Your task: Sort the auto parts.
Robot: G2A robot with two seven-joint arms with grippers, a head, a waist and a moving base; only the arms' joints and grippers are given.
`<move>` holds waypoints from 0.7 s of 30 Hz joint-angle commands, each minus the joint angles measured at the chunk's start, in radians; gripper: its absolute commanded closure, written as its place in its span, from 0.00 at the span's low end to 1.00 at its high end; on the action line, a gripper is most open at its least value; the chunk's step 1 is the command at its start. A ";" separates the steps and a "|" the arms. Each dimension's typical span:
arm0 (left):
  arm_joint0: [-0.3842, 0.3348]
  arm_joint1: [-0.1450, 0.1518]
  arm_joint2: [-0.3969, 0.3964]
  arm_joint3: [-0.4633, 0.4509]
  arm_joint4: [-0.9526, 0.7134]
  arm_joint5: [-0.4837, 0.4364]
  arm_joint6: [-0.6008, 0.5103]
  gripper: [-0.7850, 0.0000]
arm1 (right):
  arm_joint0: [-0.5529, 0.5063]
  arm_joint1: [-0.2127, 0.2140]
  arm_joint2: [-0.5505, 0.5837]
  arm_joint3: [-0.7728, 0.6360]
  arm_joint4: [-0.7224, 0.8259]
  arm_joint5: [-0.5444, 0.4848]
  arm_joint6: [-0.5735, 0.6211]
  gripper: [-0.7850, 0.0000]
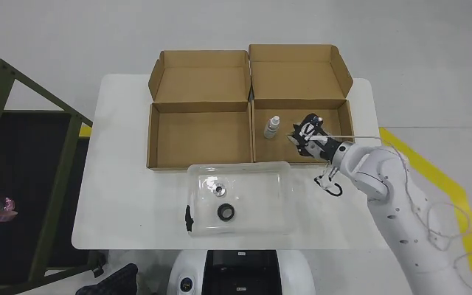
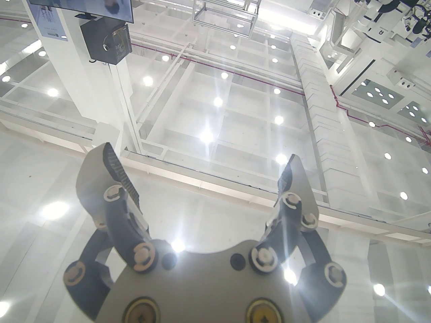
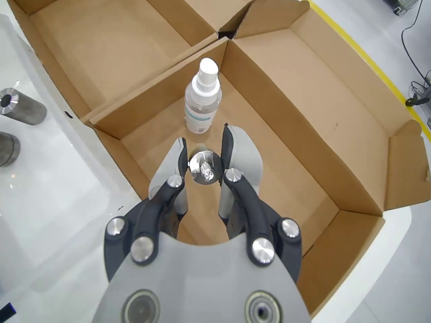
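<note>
1. Grey floor (image 1: 74, 37) all round; white worktop (image 1: 118, 147) carries everything.
2. Two open cardboard boxes sit side by side at the worktop's far edge, flaps up; left box (image 1: 199, 140) has nothing in it; right box (image 1: 324, 110) holds a spray bottle.
3. Clear tray (image 1: 280, 221) sits just in front of the boxes, on the robot's side; touching their front walls or just short of them, cannot tell.
4. Right tool (image 3: 204, 147) hangs over the right box, above its walls and just beside the bottle; fingers clamped on a small shiny metal part (image 3: 203, 169), round face with a stub at its centre; looks held clear of the cardboard.
5. Left tool (image 2: 200, 156) points up at the hall ceiling (image 2: 235, 102); fingers wide apart, nothing between them.
6. Spray bottle (image 3: 203, 100) stands upright, white cap up, near the wall the right box shares with the left one.
7. Two parts lie in the tray, apart from each other: metal cylinder (image 1: 219, 189) with a bore, dark ring-shaped piece (image 1: 226, 212).
8. Step in hand, my read: drop-off of the held part into the right box; pick is done, release is not.
9. Next move calls for: lower close to the box floor; open the fingers with clearance from the bottle so neither finger nor a rolling part tips it; lift straight out past the box wall; then on to the tray.
10. Which box the tray parts belong in: cannot tell from here.
</note>
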 commanded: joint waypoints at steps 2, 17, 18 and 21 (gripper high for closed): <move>0.000 0.000 0.000 0.000 0.000 0.000 0.000 0.00 | 0.030 -0.005 -0.029 0.035 -0.020 0.018 0.025 1.00; 0.000 0.000 0.000 0.000 0.000 0.000 0.000 0.00 | 0.142 -0.032 -0.143 0.182 -0.048 0.073 0.101 1.00; 0.000 0.000 0.000 0.000 0.000 0.000 0.000 0.00 | 0.148 -0.034 -0.149 0.189 -0.048 0.074 0.105 1.00; 0.000 0.000 0.000 0.000 0.000 0.000 0.000 0.00 | 0.161 -0.038 -0.162 0.203 -0.048 0.079 0.108 1.00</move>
